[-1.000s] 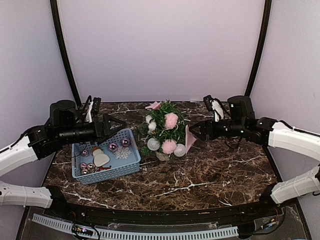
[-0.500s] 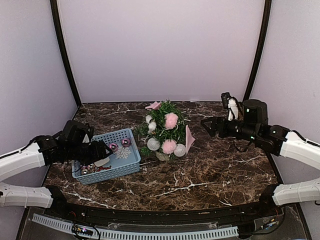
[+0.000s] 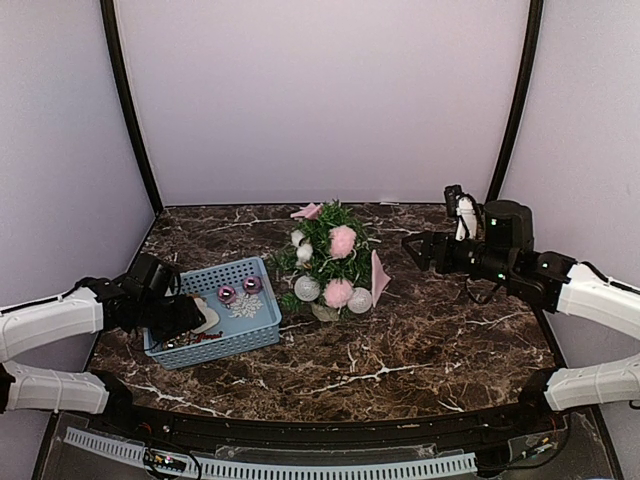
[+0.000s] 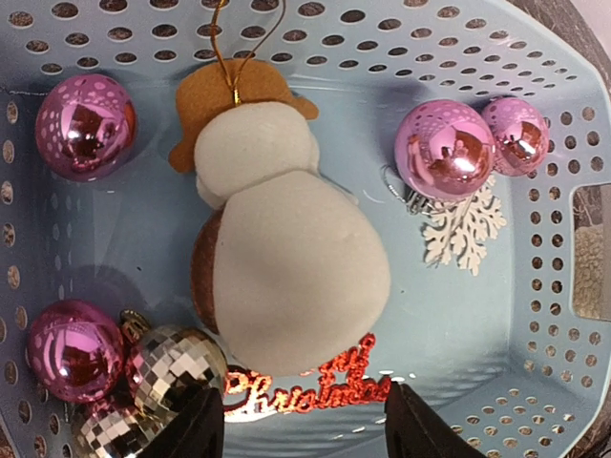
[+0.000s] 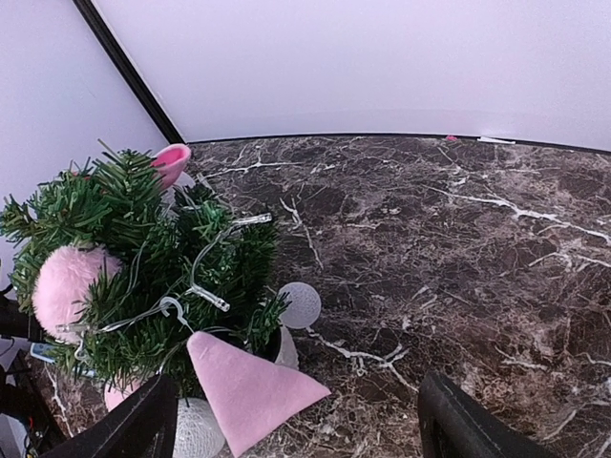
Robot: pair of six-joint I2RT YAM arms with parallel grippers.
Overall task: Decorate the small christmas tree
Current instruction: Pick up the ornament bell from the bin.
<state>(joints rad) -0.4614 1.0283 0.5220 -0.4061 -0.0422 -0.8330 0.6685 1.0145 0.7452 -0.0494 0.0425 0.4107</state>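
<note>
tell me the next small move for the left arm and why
Likely ease the left gripper down and close it on the red Christmas sign. Its fingers straddle the sign in the blue basket, just below the snowman, with the jaws apart and nothing held. The silver mirror ball sits close by one finger, so keep it slow.

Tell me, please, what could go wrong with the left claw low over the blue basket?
The left claw straddles the red Christmas sign, tight against the snowman and mirror balls: closing may catch several pieces. The snowman's gold loop could snag. The basket might slide if nudged.
</note>
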